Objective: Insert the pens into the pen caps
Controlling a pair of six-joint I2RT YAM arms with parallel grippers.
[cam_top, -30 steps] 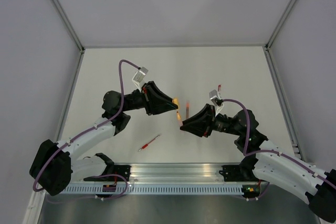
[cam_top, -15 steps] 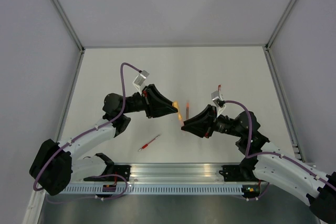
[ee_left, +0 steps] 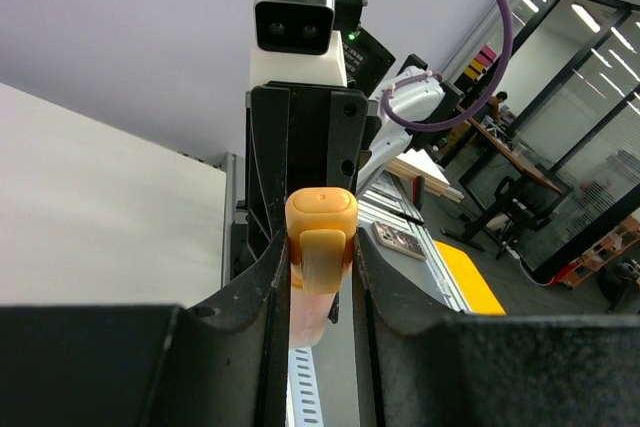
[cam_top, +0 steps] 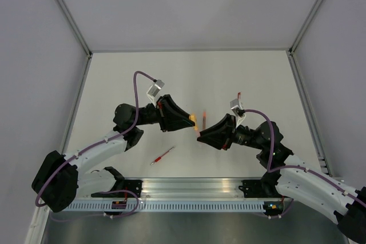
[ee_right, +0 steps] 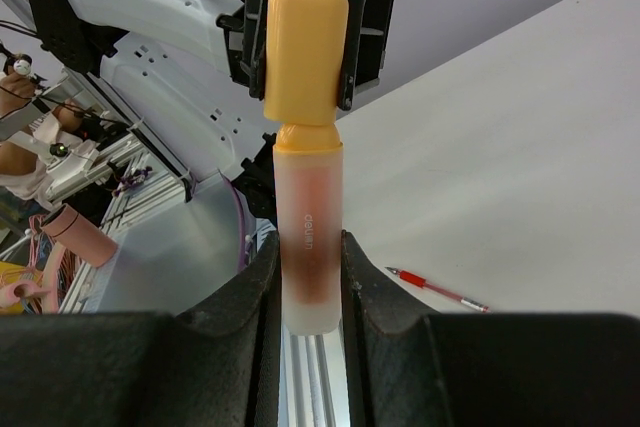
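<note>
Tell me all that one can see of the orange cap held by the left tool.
The orange cap is a short, opaque, yellow-orange piece, plastic by its look, with rounded corners and a flat clip tab on one side. The left tool clamps it by two sides. Its open end meets the orange neck of the frosted pen that the right tool holds in line with it; a bit of neck shows.

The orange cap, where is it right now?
In the top view the orange cap hangs above the table, pinched in the left gripper, right at the tip of the pale pen held by the right gripper.
</note>
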